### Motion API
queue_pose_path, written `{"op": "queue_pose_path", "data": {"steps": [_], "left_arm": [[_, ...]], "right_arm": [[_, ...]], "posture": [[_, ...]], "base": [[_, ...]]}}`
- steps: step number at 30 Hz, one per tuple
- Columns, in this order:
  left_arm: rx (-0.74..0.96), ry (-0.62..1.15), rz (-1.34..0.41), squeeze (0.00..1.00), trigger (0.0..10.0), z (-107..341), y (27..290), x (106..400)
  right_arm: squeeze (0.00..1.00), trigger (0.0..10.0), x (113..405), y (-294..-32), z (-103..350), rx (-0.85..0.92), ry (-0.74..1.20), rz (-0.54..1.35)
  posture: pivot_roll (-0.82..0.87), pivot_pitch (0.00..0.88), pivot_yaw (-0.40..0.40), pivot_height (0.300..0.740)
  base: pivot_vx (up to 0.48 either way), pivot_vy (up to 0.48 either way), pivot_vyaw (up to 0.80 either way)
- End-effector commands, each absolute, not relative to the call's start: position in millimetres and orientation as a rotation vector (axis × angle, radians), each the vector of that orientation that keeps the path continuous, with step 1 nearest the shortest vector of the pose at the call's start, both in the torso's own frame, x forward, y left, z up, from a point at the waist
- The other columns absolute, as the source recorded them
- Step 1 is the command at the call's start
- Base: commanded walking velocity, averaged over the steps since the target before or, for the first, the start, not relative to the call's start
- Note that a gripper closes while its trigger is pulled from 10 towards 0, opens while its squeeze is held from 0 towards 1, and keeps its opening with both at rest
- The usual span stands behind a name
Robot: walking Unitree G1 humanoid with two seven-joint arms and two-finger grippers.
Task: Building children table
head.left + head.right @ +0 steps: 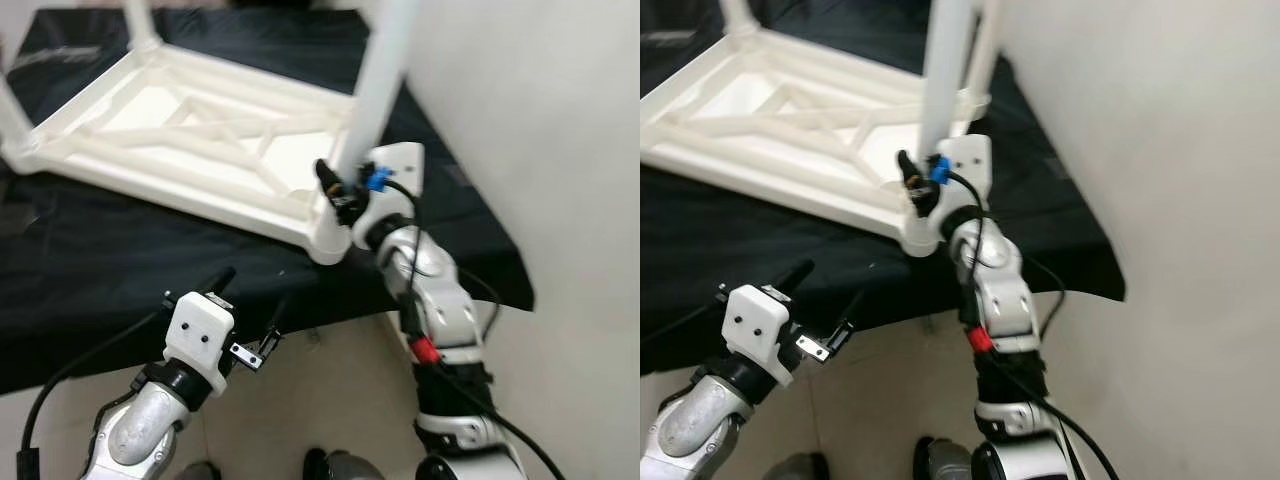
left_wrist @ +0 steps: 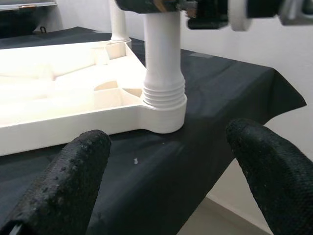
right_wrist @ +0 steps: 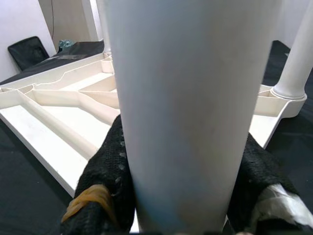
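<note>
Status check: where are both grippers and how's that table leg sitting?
Right gripper shut on white table leg, upright in near corner socket of upturned tabletop. Left gripper open, hovering at black cloth edge. Nothing in the way.

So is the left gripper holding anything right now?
No, the left gripper hangs open and empty near the black cloth's edge.

Two silver jointed arms are seen. White wrist housings, black cables and red and blue fittings are carried. Textured black fingers (image 2: 73, 181) are fitted.
</note>
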State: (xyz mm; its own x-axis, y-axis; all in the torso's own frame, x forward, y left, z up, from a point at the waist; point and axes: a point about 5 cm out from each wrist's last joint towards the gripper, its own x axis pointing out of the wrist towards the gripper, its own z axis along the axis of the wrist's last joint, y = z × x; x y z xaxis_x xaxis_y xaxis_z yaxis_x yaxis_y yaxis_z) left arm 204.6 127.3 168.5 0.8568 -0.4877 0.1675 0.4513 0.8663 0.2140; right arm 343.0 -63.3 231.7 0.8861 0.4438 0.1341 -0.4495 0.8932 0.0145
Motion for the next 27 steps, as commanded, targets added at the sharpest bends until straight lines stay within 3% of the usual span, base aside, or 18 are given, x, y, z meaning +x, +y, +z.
{"op": "queue_pose_path", "data": {"steps": [1,4,5,11,15,16,17,27], "left_arm": [[0.169,-0.199,-0.499,0.0,10.0,162.5,126.0,203.7],[0.178,-0.205,-0.488,0.0,10.0,163.1,126.8,204.1],[0.18,-0.208,-0.486,0.0,10.0,163.9,126.5,203.8],[0.18,-0.212,-0.489,0.0,10.0,166.4,125.8,201.1],[0.176,-0.209,-0.491,0.0,10.0,168.7,126.2,196.0],[0.176,-0.206,-0.492,0.0,10.0,169.4,127.2,193.5],[0.175,-0.202,-0.493,0.0,10.0,169.9,128.3,191.3],[0.177,-0.184,-0.49,0.0,10.0,171.1,132.9,182.8]], "right_arm": [[0.0,10.0,344.7,-52.1,205.2,0.048,0.005,0.499],[0.0,10.0,347.1,-53.2,220.7,0.075,-0.046,0.532],[1.0,10.0,344.4,-54.2,228.0,0.09,-0.07,0.549],[1.0,10.0,340.6,-64.6,241.0,0.138,-0.152,0.66],[0.95,10.0,346.2,-89.3,245.7,0.111,-0.202,0.725],[0.55,10.0,350.6,-101.4,248.7,0.082,-0.226,0.758],[0.0,10.0,352.3,-110.4,251.7,0.069,-0.243,0.812],[0.0,10.0,350.7,-132.1,253.9,0.003,-0.231,1.025]], "posture": [[0.03,0.164,-0.137,0.74],[0.04,0.174,-0.135,0.74],[0.04,0.184,-0.131,0.74],[0.04,0.209,-0.12,0.74],[0.06,0.244,-0.103,0.74],[0.07,0.256,-0.098,0.74],[0.08,0.263,-0.094,0.74],[0.1,0.295,-0.082,0.74]], "base": [[0.0,0.0,0.0],[0.0,0.0,0.0],[0.0,0.0,0.0],[0.0,0.0,0.0],[0.0,0.0,0.0],[0.0,0.0,0.0],[0.0,0.0,0.0],[0.0,0.0,0.0]]}}
